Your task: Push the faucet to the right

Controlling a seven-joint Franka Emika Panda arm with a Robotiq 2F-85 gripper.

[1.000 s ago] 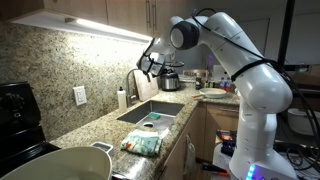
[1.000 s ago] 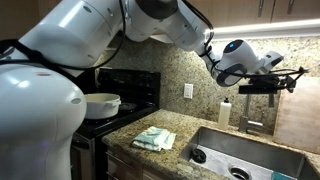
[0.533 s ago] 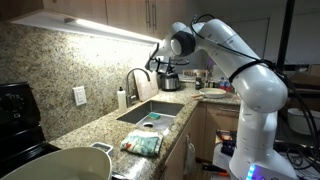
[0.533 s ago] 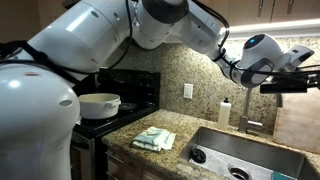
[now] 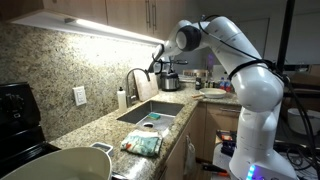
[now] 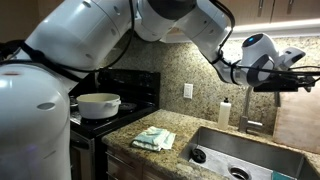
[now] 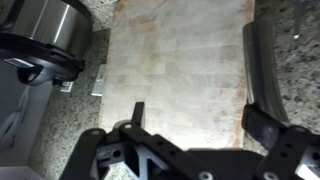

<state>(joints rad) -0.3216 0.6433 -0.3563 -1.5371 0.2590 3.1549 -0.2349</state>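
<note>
The faucet point(image 5: 133, 82), a thin silvery gooseneck arch, stands behind the sink point(image 5: 150, 110) next to the white soap bottle point(image 5: 122, 97). My gripper point(image 5: 160, 63) hangs in the air to the right of the arch, about level with its top and apart from it. In an exterior view the gripper point(image 6: 296, 80) is at the right edge, above the soap bottle point(image 6: 224, 112). In the wrist view the gripper point(image 7: 197, 115) is open and empty over a wooden board point(image 7: 180, 60). A curved metal tube point(image 7: 262, 65), seemingly the faucet's arch, runs by the right finger point(image 7: 268, 127).
A steel pot point(image 7: 45, 35) stands left of the board, also visible on the counter point(image 5: 168, 80). A green towel point(image 5: 142, 143) lies on the granite in front of the sink. A white pot point(image 6: 97, 104) sits on the stove. Cabinets hang overhead.
My gripper has moved to the right, away from the faucet's arch, over the last second. The faucet looks unchanged.
</note>
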